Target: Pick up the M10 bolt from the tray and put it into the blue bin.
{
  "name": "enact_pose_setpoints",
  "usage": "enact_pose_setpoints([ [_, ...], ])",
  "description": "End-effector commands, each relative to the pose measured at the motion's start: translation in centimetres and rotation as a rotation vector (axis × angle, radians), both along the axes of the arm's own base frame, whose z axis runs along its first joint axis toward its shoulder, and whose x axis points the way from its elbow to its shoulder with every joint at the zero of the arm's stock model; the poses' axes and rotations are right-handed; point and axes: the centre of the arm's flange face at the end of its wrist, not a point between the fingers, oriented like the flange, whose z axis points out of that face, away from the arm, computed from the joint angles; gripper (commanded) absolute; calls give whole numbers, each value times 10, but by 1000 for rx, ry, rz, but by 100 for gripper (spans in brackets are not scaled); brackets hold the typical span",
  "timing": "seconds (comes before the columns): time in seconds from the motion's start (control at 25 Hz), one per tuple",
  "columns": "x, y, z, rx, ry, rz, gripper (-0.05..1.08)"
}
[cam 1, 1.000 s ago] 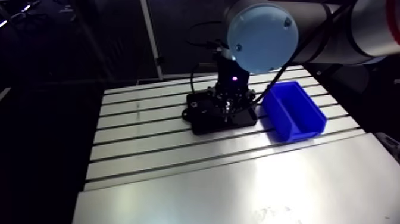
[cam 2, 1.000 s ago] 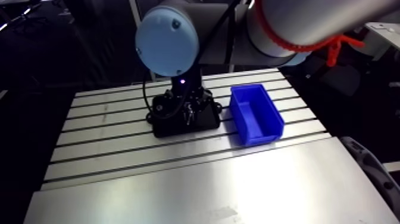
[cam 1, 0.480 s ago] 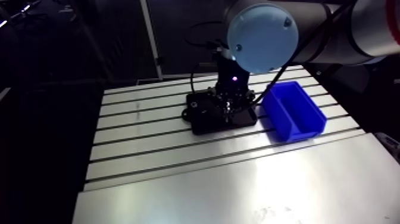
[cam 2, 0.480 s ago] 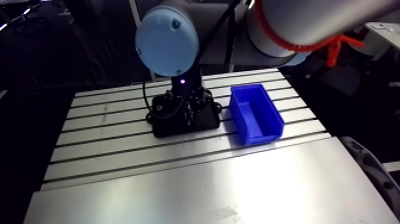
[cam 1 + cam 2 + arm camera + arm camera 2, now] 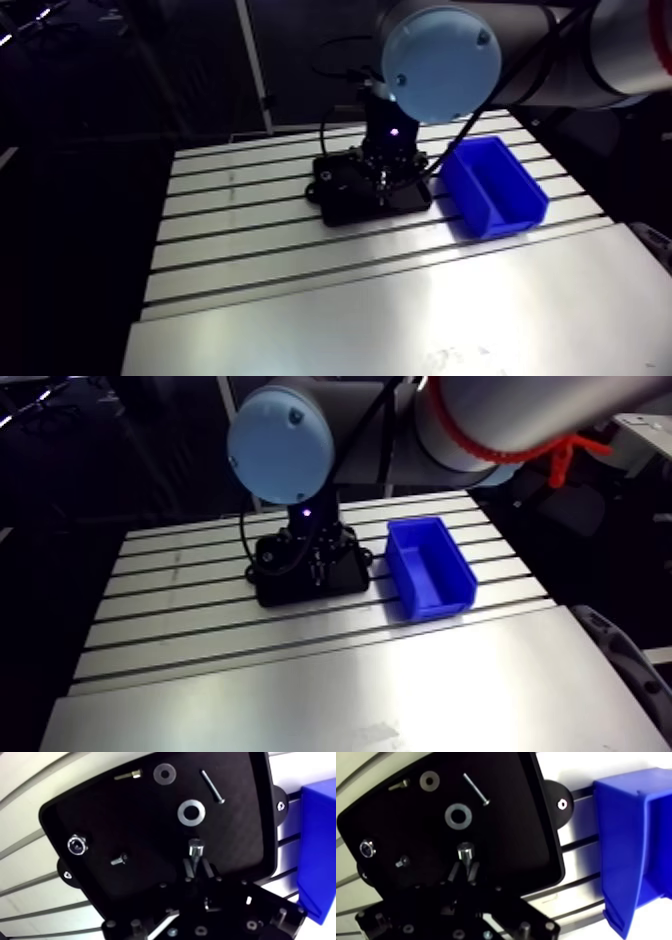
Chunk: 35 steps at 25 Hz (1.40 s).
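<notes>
The black tray lies under my gripper in the wrist view. The M10 bolt, silver with a round head, stands out ahead of the two dark fingers, which are pressed on its shank. The gripper is shut on the bolt, low over the tray's near half. I cannot tell whether the bolt touches the tray floor. The blue bin stands open-topped beside the tray; in the arm view the bin is to the right of the tray.
More parts lie in the tray: a long thin screw, a grey washer, a dark washer, a short brass-coloured screw, a shiny nut and a small screw. The slotted table extends toward the front.
</notes>
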Motion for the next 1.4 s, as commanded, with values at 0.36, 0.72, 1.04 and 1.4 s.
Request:
enact_pose_setpoints([
  [0.36,-3,3,10,-6,15,20,93],
  [0.72,-3,0,61,7,56,29,94],
  [1.04,2,-1,94,9,56,30,99],
  [1.4,18,-5,138,3,42,73,105],
])
